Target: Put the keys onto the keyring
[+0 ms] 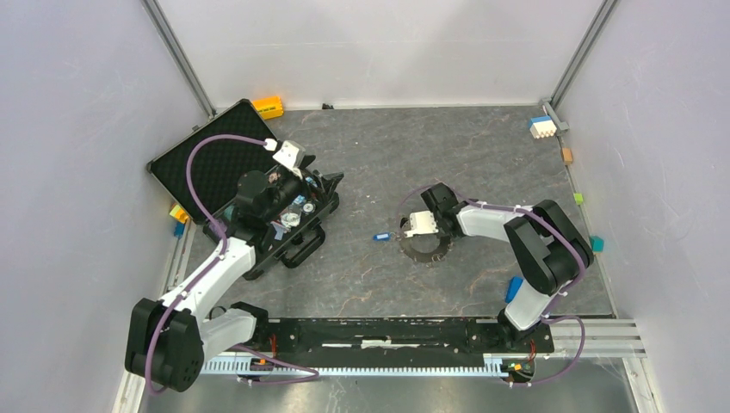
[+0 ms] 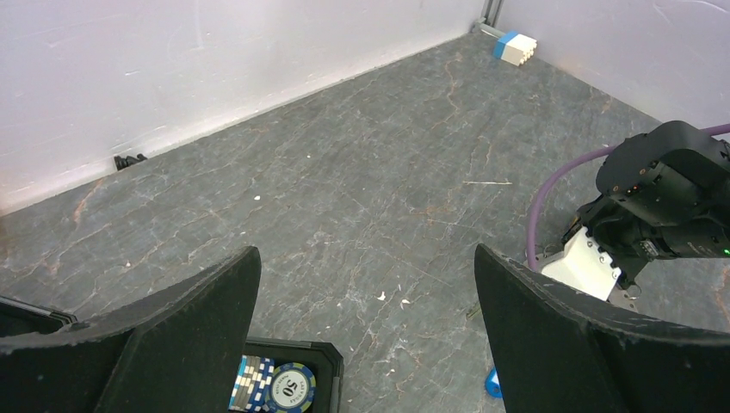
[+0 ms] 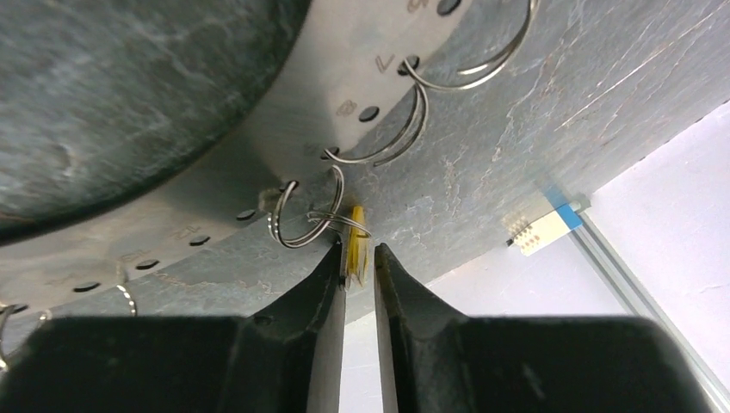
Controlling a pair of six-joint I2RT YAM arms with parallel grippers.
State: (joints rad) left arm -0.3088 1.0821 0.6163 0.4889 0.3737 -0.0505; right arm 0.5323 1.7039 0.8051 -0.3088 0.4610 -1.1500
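right gripper (image 3: 359,258) jaws narrowly apart round yellow key (image 3: 357,237), grip unclear | key meets keyring (image 3: 301,243) at tips, seemingly half-threaded | blue key (image 1: 380,237) loose ahead of tips

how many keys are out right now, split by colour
blue key: 1
yellow key: 1
total: 2

Yellow key (image 3: 355,228) mostly hidden within right tool (image 3: 358,253); blue key (image 2: 492,384) partly hidden, left wrist view
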